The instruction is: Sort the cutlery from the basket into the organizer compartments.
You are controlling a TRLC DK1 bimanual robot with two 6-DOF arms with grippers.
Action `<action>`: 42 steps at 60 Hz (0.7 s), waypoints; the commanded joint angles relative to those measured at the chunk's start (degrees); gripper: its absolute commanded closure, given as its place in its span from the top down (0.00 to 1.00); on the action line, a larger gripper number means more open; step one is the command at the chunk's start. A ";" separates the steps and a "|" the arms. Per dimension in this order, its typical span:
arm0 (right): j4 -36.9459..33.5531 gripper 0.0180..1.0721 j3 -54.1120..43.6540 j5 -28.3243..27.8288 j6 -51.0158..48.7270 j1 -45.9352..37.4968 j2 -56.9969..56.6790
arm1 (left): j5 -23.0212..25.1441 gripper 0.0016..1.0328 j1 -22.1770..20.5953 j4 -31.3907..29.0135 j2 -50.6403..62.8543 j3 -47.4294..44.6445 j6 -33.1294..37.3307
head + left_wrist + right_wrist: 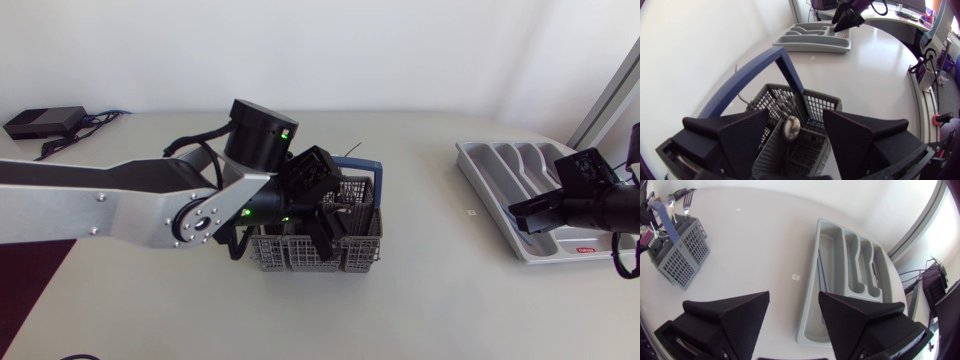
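Left wrist view: left gripper (796, 126), black wedge fingers spread over the grey mesh plastic basket (822, 102). A rounded steel cutlery end (791, 128) stands between them, apparently untouched. It is best centred, gripped squarely and lifted straight up. In the head view it is visible between the fingers. Right wrist view: right gripper (794, 302) spread at the grey moulded plastic organizer (826, 255), whose compartments are shown close.

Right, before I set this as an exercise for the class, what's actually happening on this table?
The left claw hangs open over the grey basket, with the rounded metal end of a cutlery piece between its fingers, not gripped. The right claw, also open, hovers at one end of the organizer, holding nothing. A fork stands in the basket too.
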 commanded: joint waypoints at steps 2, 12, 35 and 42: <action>1.43 0.68 -2.31 0.06 1.26 1.18 -0.55 | 1.79 0.64 0.27 1.18 2.38 2.32 -0.80; 3.37 0.68 -3.71 0.50 1.78 2.24 0.07 | 4.60 0.51 0.71 1.79 3.87 3.37 -1.60; 4.95 0.68 -4.59 1.55 1.78 3.38 1.12 | 12.60 0.21 4.40 2.15 5.98 4.96 -3.53; 4.95 0.68 -4.86 1.90 1.70 3.56 1.12 | 14.10 0.16 4.84 1.79 6.16 5.40 -4.32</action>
